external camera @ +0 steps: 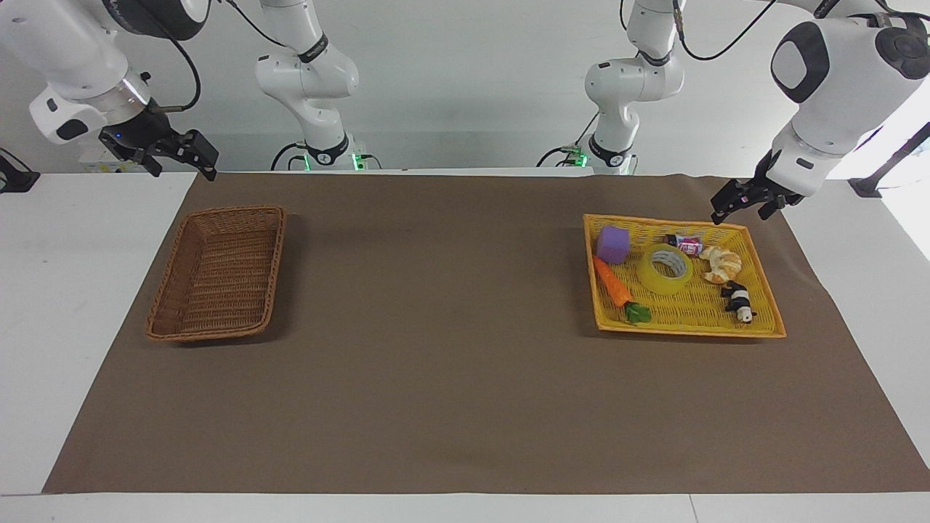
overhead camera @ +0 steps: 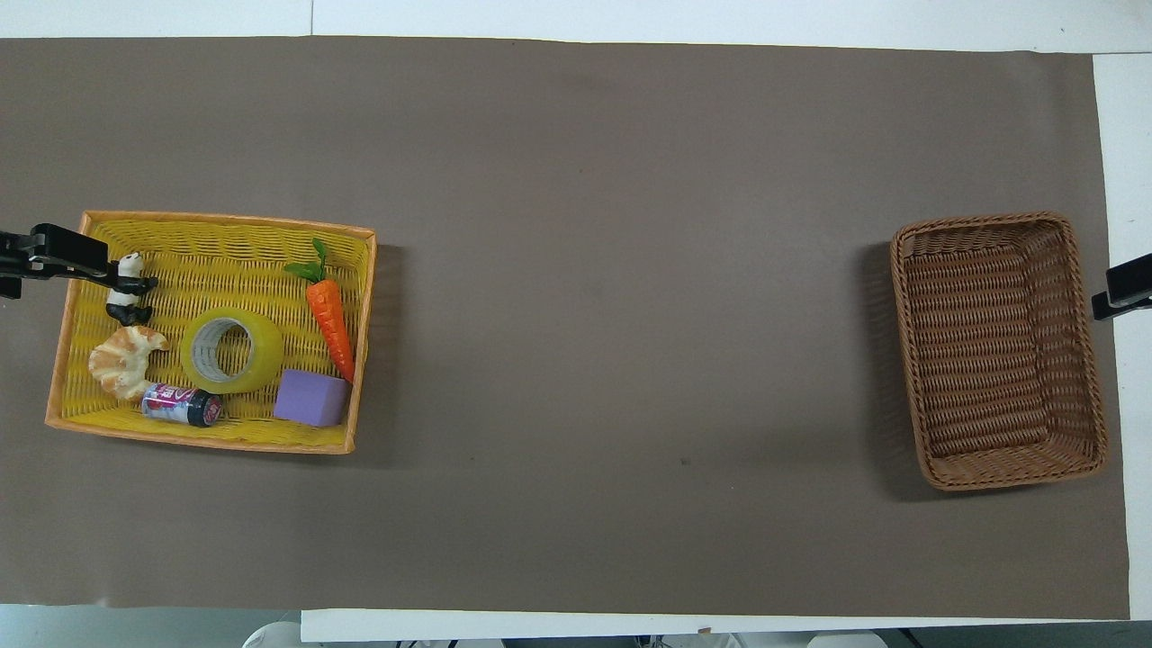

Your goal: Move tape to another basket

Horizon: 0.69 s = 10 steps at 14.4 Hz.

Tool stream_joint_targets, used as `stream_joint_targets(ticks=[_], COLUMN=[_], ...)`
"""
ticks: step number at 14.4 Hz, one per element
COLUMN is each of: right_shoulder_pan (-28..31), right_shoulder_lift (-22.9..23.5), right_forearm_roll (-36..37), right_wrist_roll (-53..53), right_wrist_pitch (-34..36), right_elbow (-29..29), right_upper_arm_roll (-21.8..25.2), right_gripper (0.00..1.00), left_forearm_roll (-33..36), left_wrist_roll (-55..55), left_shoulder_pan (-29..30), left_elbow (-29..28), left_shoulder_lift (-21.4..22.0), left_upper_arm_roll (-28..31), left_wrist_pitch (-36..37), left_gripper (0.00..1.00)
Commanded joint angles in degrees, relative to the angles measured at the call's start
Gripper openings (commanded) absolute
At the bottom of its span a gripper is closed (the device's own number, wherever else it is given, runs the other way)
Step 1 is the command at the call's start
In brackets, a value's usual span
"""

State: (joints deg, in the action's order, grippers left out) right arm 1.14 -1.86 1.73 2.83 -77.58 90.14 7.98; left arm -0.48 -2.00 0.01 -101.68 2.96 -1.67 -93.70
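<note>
Two baskets sit well apart on the brown mat point(external camera: 450, 378), and the tape point(external camera: 665, 268) lies flat, hole up, in the middle of the yellow tray-basket point(external camera: 763, 319) at the left arm's end of the table. Around the tape in that tray are a purple cube point(external camera: 613, 244), a toy carrot point(external camera: 614, 285), a croissant point(external camera: 721, 264), a small can point(external camera: 686, 244) and a panda figure point(external camera: 739, 301). The brown wicker basket point(external camera: 218, 272) stands with nothing in it, well away from the tape toward the right arm's end.

The left gripper point(external camera: 741, 200) hovers over the tray's edge nearest the robots, holding nothing; its fingers are wide open. The right gripper point(external camera: 171, 154) waits off the mat near the wicker basket, and its fingers are equally wide open.

To my eye nothing has been picked up yet. The sensible grasp is one finger down inside the tape's core and one outside the wall, chosen on a side away from the croissant and the cube, which crowd it. Lift straight up before travelling.

Around the mat is a white tabletop point(external camera: 73, 290), with a plain pale wall at the arms' bases.
</note>
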Motion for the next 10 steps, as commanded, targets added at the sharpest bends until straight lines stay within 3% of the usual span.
stream_joint_targets(ticks=[1,8,10], right_shoulder_pan=[0.4,0.4,0.4], right_shoulder_lift=[-1.5,-1.5,-1.5], right_forearm_roll=[0.3,0.3,0.3], right_wrist_roll=[1.3,1.3,1.3], right_wrist_pitch=[-0.6,-0.6,-0.6], right_elbow=[1.7,1.7,1.7], right_upper_arm_roll=[-0.4,-0.4,-0.4], right_gripper=[1.00,1.00,1.00], left_forearm_roll=[0.9,0.9,0.9], left_wrist_roll=[0.2,0.0,0.1], left_shoulder_pan=[-0.7,-0.1,0.1], left_elbow=[-0.3,-1.4,-6.4], left_shoulder_lift=[0.6,0.9,3.1], left_upper_arm_roll=[0.4,0.5,0.6], left_wrist_pitch=[0.1,-0.5,-4.5], left_gripper=[1.00,1.00,0.99])
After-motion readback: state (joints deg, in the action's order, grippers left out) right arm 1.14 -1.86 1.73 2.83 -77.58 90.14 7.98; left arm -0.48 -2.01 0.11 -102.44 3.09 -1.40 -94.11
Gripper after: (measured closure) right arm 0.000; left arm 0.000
